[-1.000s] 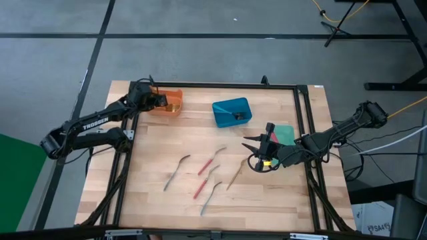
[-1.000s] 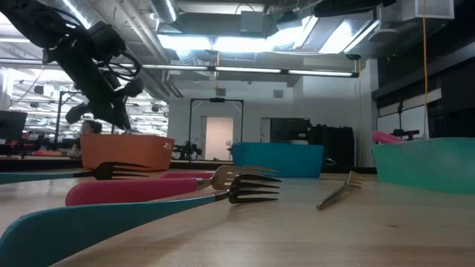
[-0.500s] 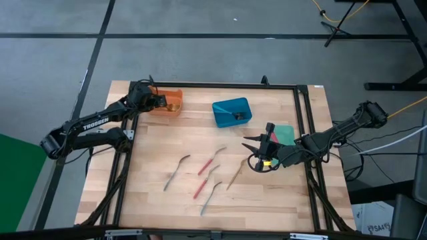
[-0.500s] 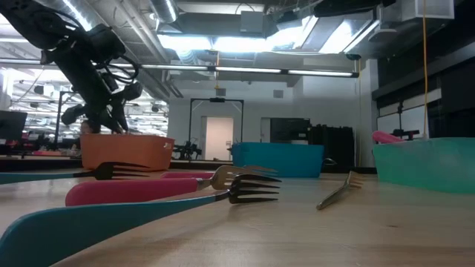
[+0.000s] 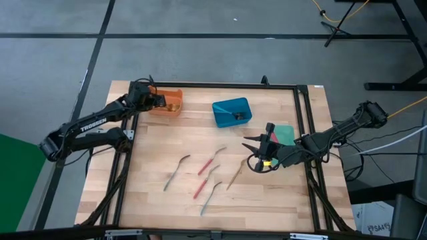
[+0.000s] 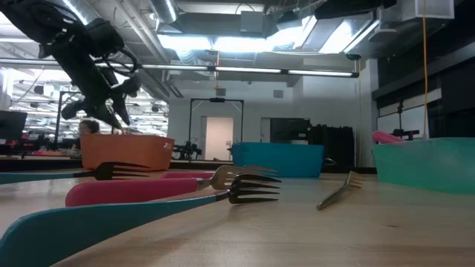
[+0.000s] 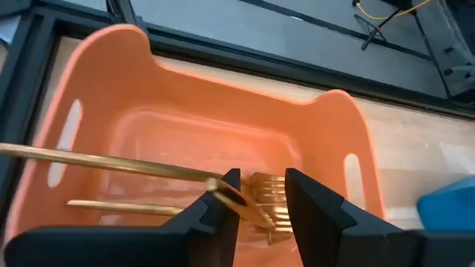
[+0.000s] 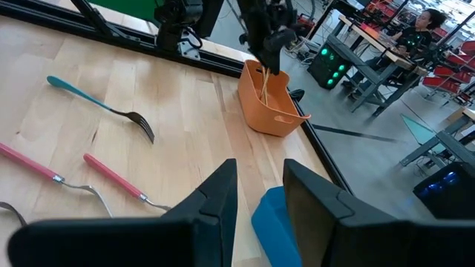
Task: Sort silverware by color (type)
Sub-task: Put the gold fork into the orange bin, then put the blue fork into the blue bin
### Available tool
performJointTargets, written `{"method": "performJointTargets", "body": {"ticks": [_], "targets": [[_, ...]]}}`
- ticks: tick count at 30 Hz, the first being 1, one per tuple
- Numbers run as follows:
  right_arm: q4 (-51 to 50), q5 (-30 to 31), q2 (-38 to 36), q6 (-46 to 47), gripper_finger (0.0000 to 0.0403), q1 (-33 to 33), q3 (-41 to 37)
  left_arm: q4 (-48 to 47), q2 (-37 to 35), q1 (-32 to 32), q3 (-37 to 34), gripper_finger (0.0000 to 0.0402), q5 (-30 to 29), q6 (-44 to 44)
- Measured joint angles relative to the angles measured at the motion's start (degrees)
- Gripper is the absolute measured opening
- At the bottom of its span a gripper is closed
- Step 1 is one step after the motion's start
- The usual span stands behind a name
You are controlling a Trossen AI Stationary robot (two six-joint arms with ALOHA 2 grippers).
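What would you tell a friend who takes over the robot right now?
Left claw: open, right above the orange bin.
Right claw: open and empty, hovering beside the green bin.
Done: gold forks lie in the orange bin; one utensil is in the blue bin.
Left: five forks loose on the table: two red-handled forks, two teal-handled forks and one loose gold fork, which probably belongs in the orange bin.

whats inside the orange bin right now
Gold forks lie in the orange bin. The left gripper, fingers open, hides part of the bin floor, so an exact count isn't possible.
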Motion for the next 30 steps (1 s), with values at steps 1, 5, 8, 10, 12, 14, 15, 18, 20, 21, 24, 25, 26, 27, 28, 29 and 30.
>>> {"method": "performJointTargets", "body": {"ticks": [1,5,8,10,12,14,15,18,20,21,24,25,26,27,28,29,30], "targets": [[-0.2,0.0,0.0,0.0,0.0101,0.0,0.0,-1.2,-0.6,0.0,0.5,0.0101,0.0,0.1],[-0.6,0.0,0.0,0.0,0.0101,0.0,0.0,-6.6,-3.8,0.0,3.0,0.01,-0.4,0.2],[-0.6,0.0,0.0,0.0,0.0101,0.0,0.0,-9.1,-6.1,0.0,3.9,0.01,-0.5,0.2],[-0.6,0.0,0.0,0.0,0.0101,0.0,0.0,-9.8,-7.7,0.0,4.1,0.01,-0.5,0.2],[-0.6,0.0,0.0,0.0,0.0101,0.0,0.0,-10.2,-9.2,0.0,4.1,0.01,-0.4,0.1],[-0.6,0.0,0.0,0.0,0.0101,0.0,0.0,-10.8,-10.6,0.0,4.1,0.01,-0.1,0.1],[-0.6,0.0,0.0,0.0,0.0101,0.0,0.0,-11.1,-11.2,0.0,4.1,0.01,0.4,0.1],[-0.6,0.0,0.0,0.0,0.0101,0.0,0.0,-11.3,-13.1,0.0,4.1,0.01,2.2,0.0],[-0.6,0.0,0.0,0.0,0.0101,0.0,0.0,-11.4,-14.4,0.0,4.1,0.01,3.0,0.1],[-0.6,0.0,0.0,0.0,0.0101,0.0,0.0,-11.4,-15.1,0.0,4.1,0.01,3.5,0.1],[-0.6,0.0,0.0,0.0,0.0101,0.0,0.0,-11.4,-17.0,0.0,4.1,0.01,4.6,0.1],[-0.6,0.0,0.0,0.0,0.0101,0.0,0.0,-11.3,-17.6,0.0,4.1,0.01,5.0,0.1],[-0.6,0.0,0.0,0.0,0.0101,0.0,0.0,-11.3,-18.2,0.0,4.1,0.01,5.4,0.1],[-0.6,0.0,0.0,0.0,0.0101,0.0,0.0,-11.4,-18.9,0.0,4.1,0.01,5.6,0.1],[-0.6,0.0,0.0,0.0,0.0101,0.0,0.0,-11.3,-19.6,-0.1,4.1,0.01,5.7,0.1],[-0.6,0.0,0.0,0.0,0.0101,0.0,0.0,-11.3,-20.2,-0.2,4.1,0.01,5.7,0.1],[-0.6,0.0,0.0,0.0,0.0101,0.0,0.0,-11.3,-20.8,-0.3,4.1,0.01,5.7,0.0]]}}
